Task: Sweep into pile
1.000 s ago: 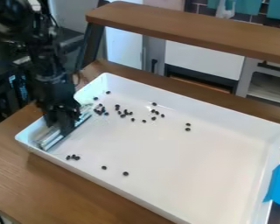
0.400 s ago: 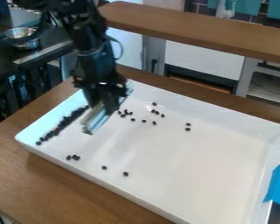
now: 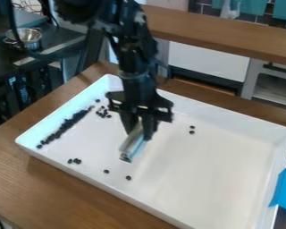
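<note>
Arm [image 3: 134,62] moved farther across tray [image 3: 211,179], apparently with sweeper [image 3: 132,145].

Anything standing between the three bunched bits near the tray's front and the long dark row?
Nothing visible; only bare tray lies between the three bits and the row. The gripper, holding the sweeping tool, is to the right of both.

A white tray on a wooden bench [image 3: 56,188] spreads beneath the tool [image 3: 139,127] and around it. Beyond the tool, a brown shelf [image 3: 223,33] runs off to the right, with a white panel [image 3: 205,61] below it and grey frames beside that. Farther back to the right are dark tiles [image 3: 262,19] and teal cloth [image 3: 283,15]. Left of the tool, past the bench, a metal bowl [image 3: 30,39] sits on a dark counter [image 3: 57,38].
</note>
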Robot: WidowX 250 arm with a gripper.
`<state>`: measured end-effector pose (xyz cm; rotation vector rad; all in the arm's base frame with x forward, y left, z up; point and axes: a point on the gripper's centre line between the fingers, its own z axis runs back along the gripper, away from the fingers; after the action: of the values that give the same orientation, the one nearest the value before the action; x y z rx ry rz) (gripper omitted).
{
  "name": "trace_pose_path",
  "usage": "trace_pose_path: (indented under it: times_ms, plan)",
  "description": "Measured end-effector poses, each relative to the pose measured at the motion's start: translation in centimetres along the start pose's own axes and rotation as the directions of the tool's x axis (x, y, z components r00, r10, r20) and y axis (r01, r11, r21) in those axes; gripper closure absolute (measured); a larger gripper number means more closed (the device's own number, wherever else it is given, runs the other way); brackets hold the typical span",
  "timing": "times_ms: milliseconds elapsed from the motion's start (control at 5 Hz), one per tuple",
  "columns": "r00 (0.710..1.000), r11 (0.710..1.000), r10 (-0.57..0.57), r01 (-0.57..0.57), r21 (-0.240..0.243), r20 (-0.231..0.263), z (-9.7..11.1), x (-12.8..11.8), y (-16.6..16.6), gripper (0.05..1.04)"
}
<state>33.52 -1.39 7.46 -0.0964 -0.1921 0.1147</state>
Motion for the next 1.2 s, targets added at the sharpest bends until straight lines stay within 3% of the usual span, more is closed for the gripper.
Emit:
trace_pose_path:
  times_ms: [200,600,1200]
  plan:
    - [0.999,0.999,0.020,-0.019,0.030,-0.033,-1.7,-1.0,-1.0,0.712]
    - [1.000,0.995,0.024,-0.022,0.099,-0.014,-4.8,-2.4,-0.3,0.712]
    - [0.999,0.993,0.024,-0.019,0.117,-0.046,-4.4,-3.5,4.6,0.712]
